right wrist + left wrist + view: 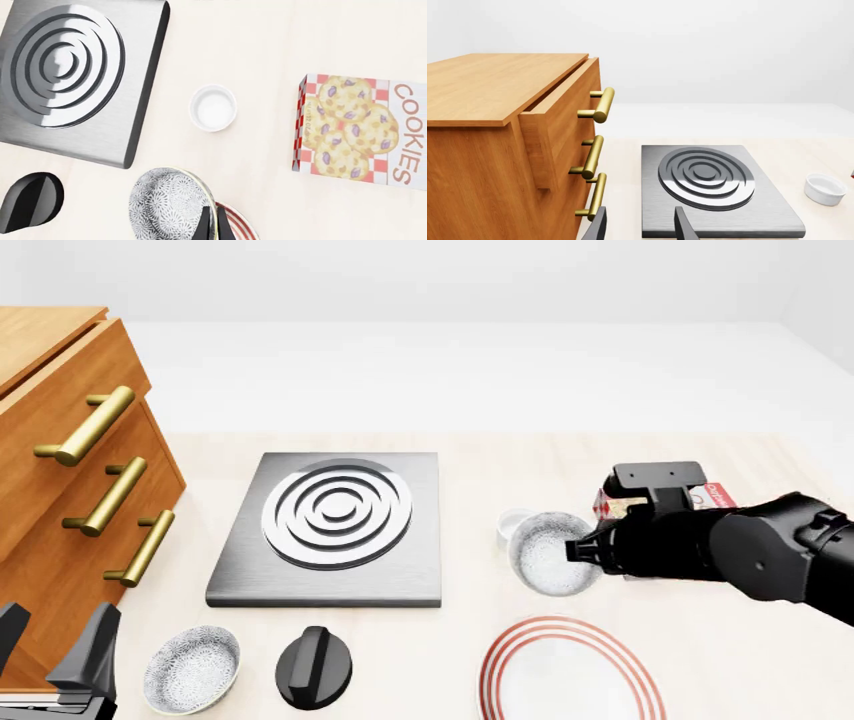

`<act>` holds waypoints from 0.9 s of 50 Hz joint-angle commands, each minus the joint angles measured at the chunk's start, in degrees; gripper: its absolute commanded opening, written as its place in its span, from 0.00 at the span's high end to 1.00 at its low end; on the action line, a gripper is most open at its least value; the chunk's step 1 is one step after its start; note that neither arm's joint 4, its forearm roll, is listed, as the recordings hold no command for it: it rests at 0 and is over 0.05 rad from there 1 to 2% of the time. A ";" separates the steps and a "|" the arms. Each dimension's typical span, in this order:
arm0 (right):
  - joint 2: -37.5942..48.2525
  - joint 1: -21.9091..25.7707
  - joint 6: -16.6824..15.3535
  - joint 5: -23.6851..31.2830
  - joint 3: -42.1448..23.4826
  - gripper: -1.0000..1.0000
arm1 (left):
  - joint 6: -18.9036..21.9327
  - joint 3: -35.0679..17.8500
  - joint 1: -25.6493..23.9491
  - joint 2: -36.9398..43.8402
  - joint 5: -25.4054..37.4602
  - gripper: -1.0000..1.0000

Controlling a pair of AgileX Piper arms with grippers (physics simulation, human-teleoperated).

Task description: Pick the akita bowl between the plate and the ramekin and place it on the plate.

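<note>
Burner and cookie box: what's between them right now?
The small white cup stands between the burner and the cookie box, clearest in the right wrist view; the bowl in the right gripper hangs near it.

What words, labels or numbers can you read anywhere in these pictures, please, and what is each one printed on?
"COOKIES": in brown capitals down the front of the cookie box, seen clearly in the right wrist view.
Small print on the box's narrow side: too small to read.
The same box in the front view: mostly hidden behind the right arm, lettering unreadable.
Nothing else carries any text.
</note>
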 commanded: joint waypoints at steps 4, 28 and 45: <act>-10.47 2.18 -2.35 6.39 2.95 1.00 | 0.00 0.00 0.00 0.00 0.00 0.00; -13.53 2.05 -4.82 -1.64 18.79 1.00 | 0.00 0.00 0.00 0.00 0.00 0.00; -8.56 3.93 -4.34 -9.10 24.87 1.00 | 0.00 0.00 0.00 0.00 0.00 0.00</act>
